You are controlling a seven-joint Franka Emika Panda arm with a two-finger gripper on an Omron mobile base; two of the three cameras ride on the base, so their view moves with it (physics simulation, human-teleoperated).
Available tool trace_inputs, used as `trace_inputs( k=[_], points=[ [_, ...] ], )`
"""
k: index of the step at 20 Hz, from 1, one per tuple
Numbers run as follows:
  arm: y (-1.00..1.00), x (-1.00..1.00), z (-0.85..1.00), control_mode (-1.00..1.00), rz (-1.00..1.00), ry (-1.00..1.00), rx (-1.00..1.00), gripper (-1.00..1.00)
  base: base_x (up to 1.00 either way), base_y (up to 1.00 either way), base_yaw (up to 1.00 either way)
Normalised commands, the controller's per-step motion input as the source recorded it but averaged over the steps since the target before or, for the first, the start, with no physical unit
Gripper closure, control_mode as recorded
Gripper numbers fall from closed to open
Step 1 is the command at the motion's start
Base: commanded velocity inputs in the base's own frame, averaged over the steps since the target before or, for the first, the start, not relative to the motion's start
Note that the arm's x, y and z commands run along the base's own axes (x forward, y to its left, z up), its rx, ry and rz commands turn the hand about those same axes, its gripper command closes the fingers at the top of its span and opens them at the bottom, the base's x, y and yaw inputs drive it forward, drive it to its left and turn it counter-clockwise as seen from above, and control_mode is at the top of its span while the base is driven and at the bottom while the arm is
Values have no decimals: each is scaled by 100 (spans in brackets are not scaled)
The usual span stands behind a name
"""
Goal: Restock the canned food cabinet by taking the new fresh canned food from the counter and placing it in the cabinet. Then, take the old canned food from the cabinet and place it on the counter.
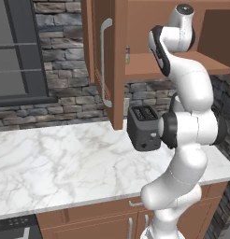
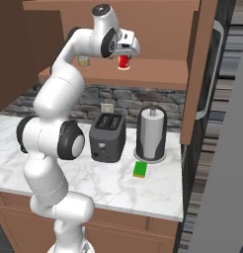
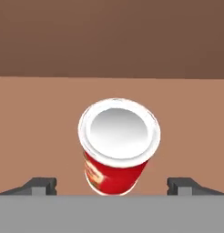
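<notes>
The new fresh canned food (image 3: 117, 145), a red can with a white rim, stands upright on the shelf of the brown wall cabinet (image 2: 158, 74). My gripper (image 3: 111, 185) hangs over it, open, with one fingertip well clear of the can on each side. From the right base view the red can (image 2: 124, 62) sits just under my gripper (image 2: 125, 53). The old canned food (image 2: 84, 60), dull olive-grey, stands on the same shelf to the left, partly behind my arm. Below lies the white marble counter (image 1: 65, 158).
The cabinet door (image 1: 105, 60) with its long silver handle stands open to the left of the shelf. On the counter are a dark toaster (image 2: 107, 136), a paper towel holder (image 2: 151, 132) and a green sponge (image 2: 140, 169). A second door (image 2: 202, 74) hangs open at the right.
</notes>
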Motion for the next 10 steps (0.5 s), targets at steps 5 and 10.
trace_inputs(
  k=[5,10],
  points=[
    [0,-18,0,-100,1,-17,0,-100,0,0,0],
    [1,-89,8,-100,4,-31,0,-100,0,0,0]
  ],
)
